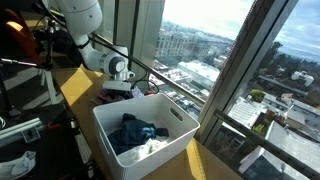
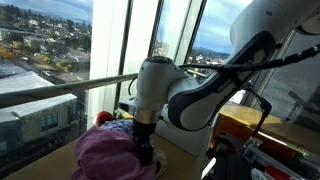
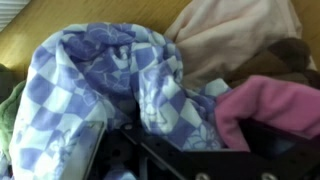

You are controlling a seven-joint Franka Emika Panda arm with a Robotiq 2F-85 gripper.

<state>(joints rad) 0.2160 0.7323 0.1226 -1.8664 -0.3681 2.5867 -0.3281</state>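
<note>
Wrist view shows a blue-and-white checked cloth (image 3: 110,80) bunched right at the jaws, with a pink garment (image 3: 265,105) beside it and a beige one (image 3: 235,35) behind, heaped on the tabletop (image 3: 40,20). Whether the jaws stand parted or are gripping cloth, I cannot tell. In an exterior view the heap (image 1: 108,94) lies just beside a white bin (image 1: 170,150).
</note>
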